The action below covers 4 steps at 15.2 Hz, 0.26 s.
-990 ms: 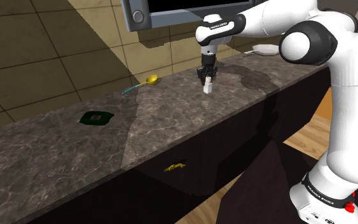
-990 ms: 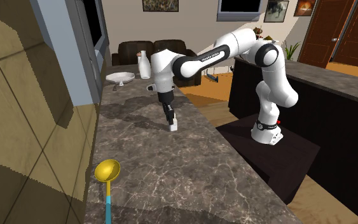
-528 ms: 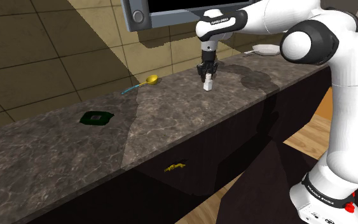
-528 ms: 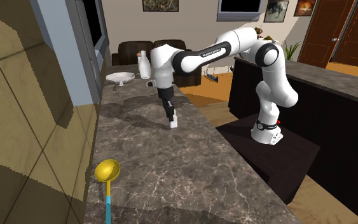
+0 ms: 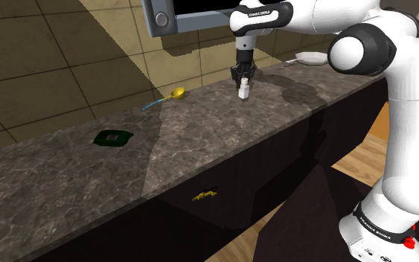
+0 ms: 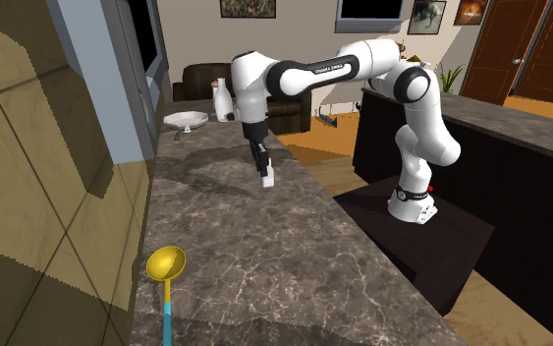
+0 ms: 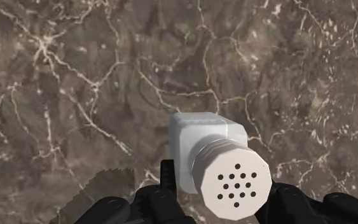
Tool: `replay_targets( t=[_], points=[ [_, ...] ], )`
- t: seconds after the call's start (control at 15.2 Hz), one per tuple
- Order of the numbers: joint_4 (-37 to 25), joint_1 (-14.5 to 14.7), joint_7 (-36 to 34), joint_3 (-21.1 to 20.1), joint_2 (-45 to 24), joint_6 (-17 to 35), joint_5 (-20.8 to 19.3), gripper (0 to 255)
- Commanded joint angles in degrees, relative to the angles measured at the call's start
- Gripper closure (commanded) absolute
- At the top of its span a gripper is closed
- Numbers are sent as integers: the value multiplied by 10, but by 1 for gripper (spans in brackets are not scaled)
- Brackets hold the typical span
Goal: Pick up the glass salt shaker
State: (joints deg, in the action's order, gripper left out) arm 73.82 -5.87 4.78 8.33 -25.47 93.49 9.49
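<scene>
1. My jaws are clamped on the shaker. They pinch its squarish white body just under the round, holed cap. It hangs cap-up from them, and in the second exterior view it looks just clear of the bench.
2. I judge it small, light and rigid. The smooth sides are likely slippery, and it would chip or crack if it dropped on the stone. The flat body faces give a surer hold than the rounded cap. A firm, steady squeeze suits it, and tilting it could let salt shake out of the holes.
3. The marbled top right under it is bare, and nothing crowds the lift straight up.
4. Along the bench, well apart from the shaker, lies a yellow spoon with a blue handle. Further along is a flat dark green thing. Neither is in my path.
5. Towards the other end, a white dish and a white bottle stand near the wall. I should only mind them if I swing that way.
6. A grey-framed screen hangs above the bench beside my arm, so a tall lift wants care there.
7. Beyond the bench stands a dark sofa, well out of reach.
</scene>
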Motion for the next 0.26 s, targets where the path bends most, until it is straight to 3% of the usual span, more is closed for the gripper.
replay_targets(
  t=[0.0, 0.2],
  points=[
    [-16, -1, -2, 0, 0, -16, 0, 255],
    [-27, -1, -3, 0, -1, -26, 0, 255]
  ],
)
